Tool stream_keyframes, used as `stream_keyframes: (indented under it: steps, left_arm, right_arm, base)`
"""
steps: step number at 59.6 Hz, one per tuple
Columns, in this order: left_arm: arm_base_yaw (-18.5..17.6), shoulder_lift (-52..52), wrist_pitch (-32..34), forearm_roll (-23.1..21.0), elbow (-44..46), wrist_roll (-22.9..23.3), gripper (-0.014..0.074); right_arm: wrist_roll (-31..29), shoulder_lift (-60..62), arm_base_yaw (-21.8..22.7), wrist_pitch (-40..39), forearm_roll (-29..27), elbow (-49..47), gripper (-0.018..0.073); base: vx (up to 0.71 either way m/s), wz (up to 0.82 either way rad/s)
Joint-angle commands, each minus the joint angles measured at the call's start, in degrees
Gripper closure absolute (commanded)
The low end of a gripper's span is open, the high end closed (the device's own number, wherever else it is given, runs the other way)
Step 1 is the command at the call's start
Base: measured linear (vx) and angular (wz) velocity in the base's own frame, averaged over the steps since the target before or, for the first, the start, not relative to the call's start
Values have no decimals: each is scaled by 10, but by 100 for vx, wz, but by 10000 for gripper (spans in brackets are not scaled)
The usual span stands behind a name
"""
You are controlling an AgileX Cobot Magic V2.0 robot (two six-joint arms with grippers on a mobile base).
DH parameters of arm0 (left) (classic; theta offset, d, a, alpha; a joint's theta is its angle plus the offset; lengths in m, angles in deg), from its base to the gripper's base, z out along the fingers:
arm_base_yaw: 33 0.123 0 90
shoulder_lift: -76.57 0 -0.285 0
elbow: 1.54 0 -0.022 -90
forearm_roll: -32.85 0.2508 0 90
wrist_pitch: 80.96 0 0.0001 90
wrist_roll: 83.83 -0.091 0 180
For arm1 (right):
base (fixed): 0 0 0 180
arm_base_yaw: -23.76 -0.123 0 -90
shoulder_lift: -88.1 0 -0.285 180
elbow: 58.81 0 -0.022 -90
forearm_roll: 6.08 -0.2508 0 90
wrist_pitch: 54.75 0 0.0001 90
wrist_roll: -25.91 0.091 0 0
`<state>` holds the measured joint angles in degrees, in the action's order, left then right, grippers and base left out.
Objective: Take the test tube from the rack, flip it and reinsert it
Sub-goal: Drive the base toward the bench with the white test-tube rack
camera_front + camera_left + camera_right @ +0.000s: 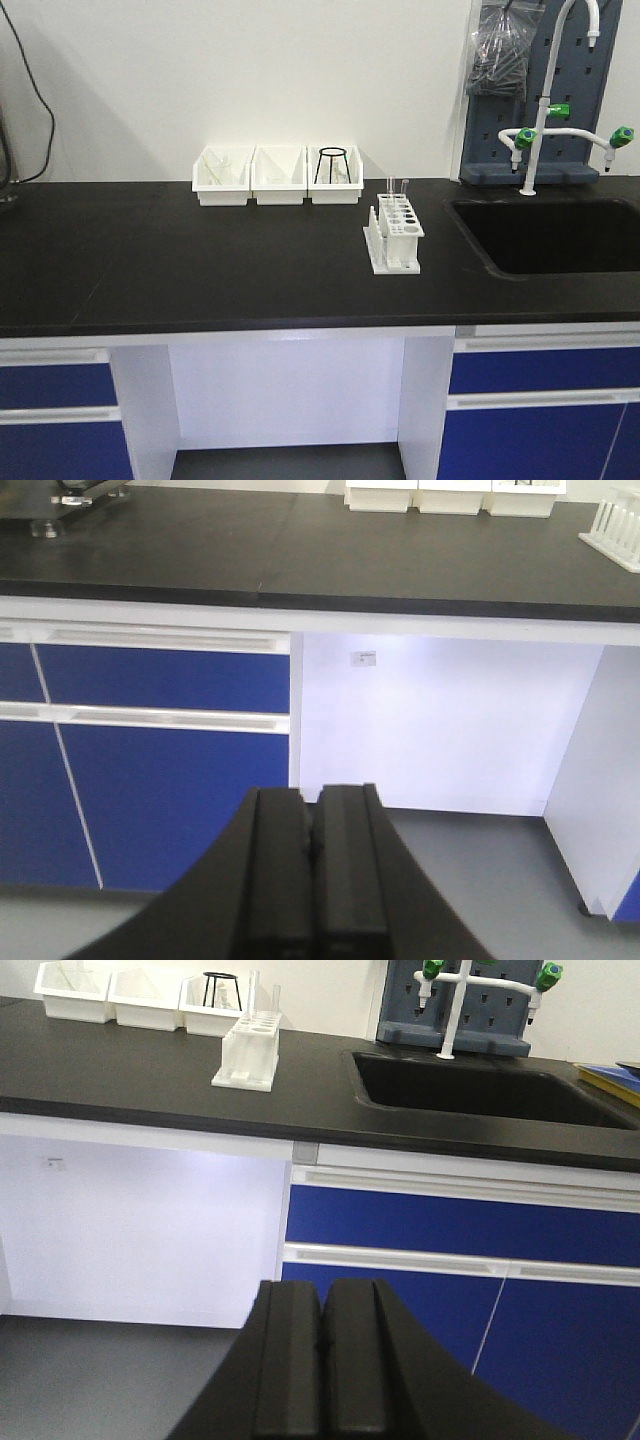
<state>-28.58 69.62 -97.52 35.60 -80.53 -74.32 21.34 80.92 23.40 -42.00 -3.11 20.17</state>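
The counter [200, 260] carries three white bins [278, 175] in a row. To their right stands one rack [395, 235], with two test tubes [397, 186] upright at its far end. Right again is one sink [550, 235]. The left hand [313, 805] and right hand [323, 1295] are each pinched closed, empty.

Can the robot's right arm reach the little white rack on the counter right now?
No, the rack is too far off. The right claw hangs shut, out in front of the counter, so the robot must drive closer first. Nothing stands between it and the rack.
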Motion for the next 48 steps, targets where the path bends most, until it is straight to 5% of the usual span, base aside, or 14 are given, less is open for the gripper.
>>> stream_keyframes:
  steps: [1,48]
  left_arm:
    - [-4,7,50,-2,-1,0,603]
    - [-4,7,50,-2,-1,0,603]
  right_arm:
    - [-2,5,3,-43,6,0,568]
    - [-2,5,3,-43,6,0,568]
  base:
    - [36,-5]
    - [42,7]
